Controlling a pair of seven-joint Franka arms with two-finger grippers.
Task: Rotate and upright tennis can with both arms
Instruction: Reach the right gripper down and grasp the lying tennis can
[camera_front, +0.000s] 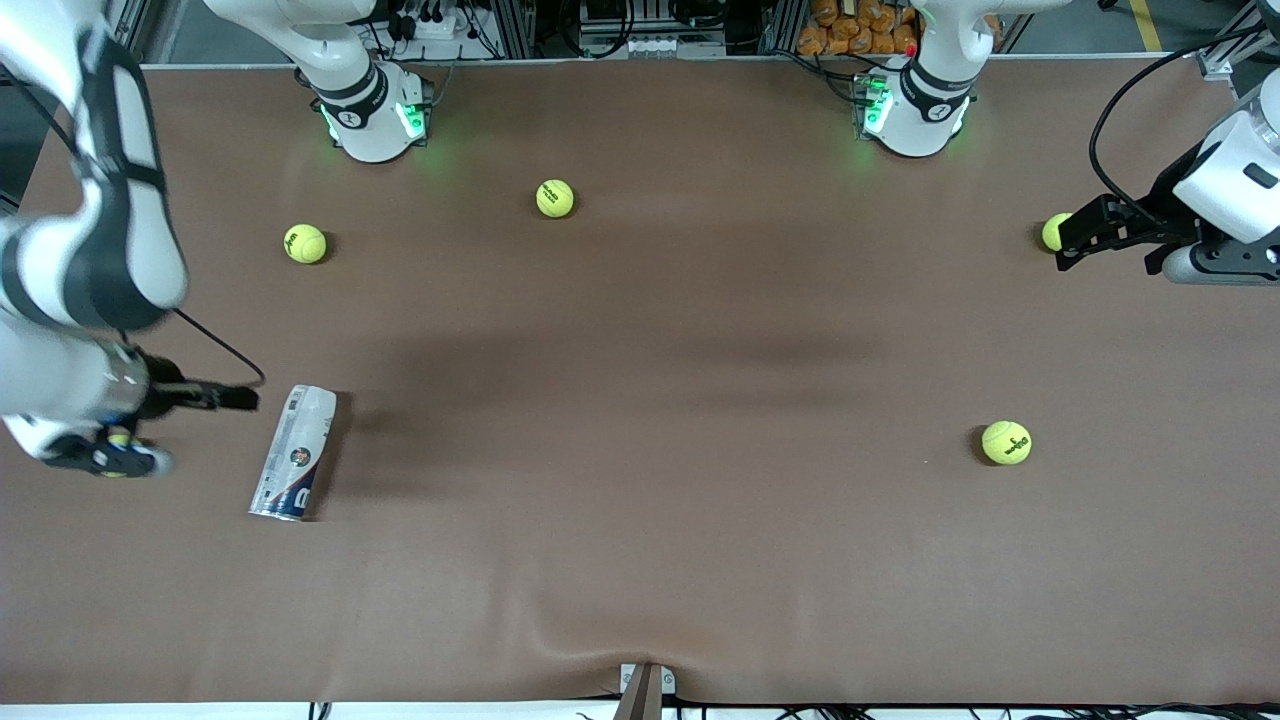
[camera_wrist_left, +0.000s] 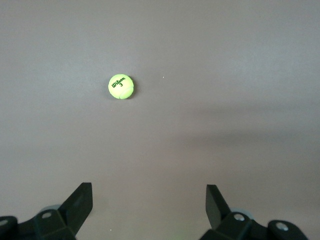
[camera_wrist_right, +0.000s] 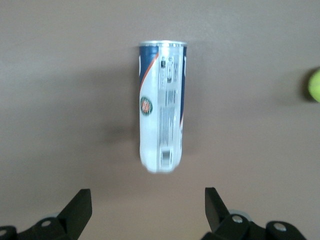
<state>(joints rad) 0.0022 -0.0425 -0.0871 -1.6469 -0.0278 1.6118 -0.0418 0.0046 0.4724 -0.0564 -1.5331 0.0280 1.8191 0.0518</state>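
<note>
The tennis can (camera_front: 295, 452) lies on its side on the brown table, toward the right arm's end, with its metal end nearest the front camera. The right wrist view shows its white and navy label (camera_wrist_right: 161, 105). My right gripper (camera_front: 235, 398) is open and empty, well above the table beside the can's farther end and not touching it; the open gripper (camera_wrist_right: 147, 207) also shows in its wrist view. My left gripper (camera_front: 1075, 240) is open and empty, held above the table at the left arm's end; the left wrist view shows it (camera_wrist_left: 149, 202) too.
Several yellow-green tennis balls lie about: one (camera_front: 305, 243) farther from the front camera than the can, one (camera_front: 555, 198) mid-table near the bases, one (camera_front: 1006, 442) toward the left arm's end, also in the left wrist view (camera_wrist_left: 120, 87), and one (camera_front: 1052, 232) partly hidden by the left gripper.
</note>
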